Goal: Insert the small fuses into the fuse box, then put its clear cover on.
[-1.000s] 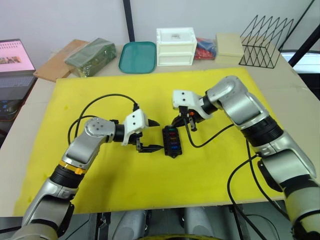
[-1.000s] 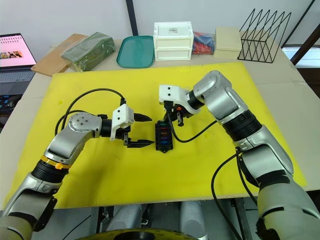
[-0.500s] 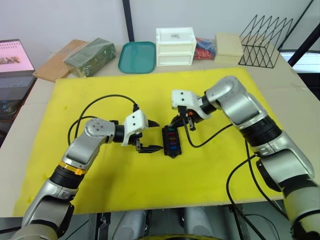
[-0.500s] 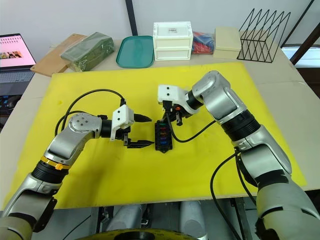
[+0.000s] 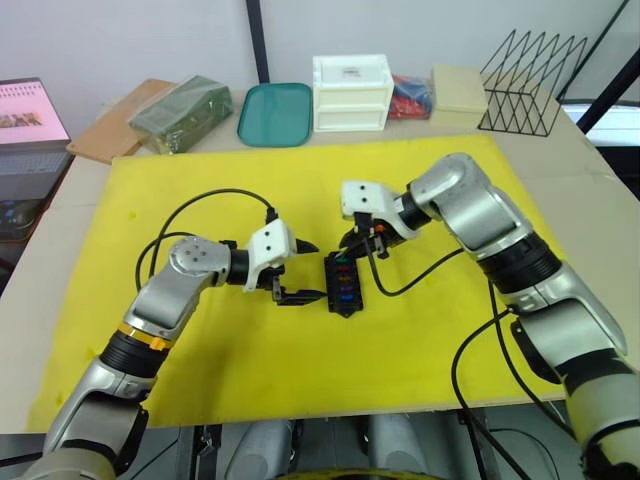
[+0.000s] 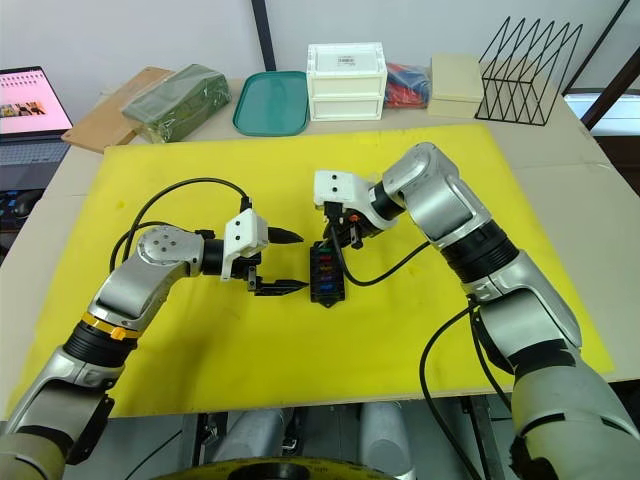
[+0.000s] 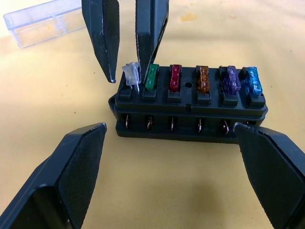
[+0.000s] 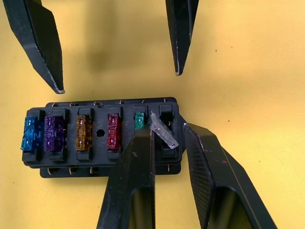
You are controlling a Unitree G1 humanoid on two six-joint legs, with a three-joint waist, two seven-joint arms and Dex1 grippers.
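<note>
- Barely anything has moved since a second ago: the right gripper [image 6: 335, 236] has just nudged a touch toward the fuse box [image 5: 342, 283], and the left arm hasn't budged.
- Left gripper [image 5: 303, 270] hovers just beside the box with its jaws spread wide, holding nothing.
- Five fuses [image 7: 202, 79] sit seated; the clear fuse [image 8: 164, 130] sits crooked in the end slot.
- The right jaws are narrow, straddling that fuse without clamping it, so I reckon it needs pressing down.
- Clear cover [image 7: 43, 21] lies on the yellow mat [image 5: 420, 330] beyond the box, not on yet.
</note>
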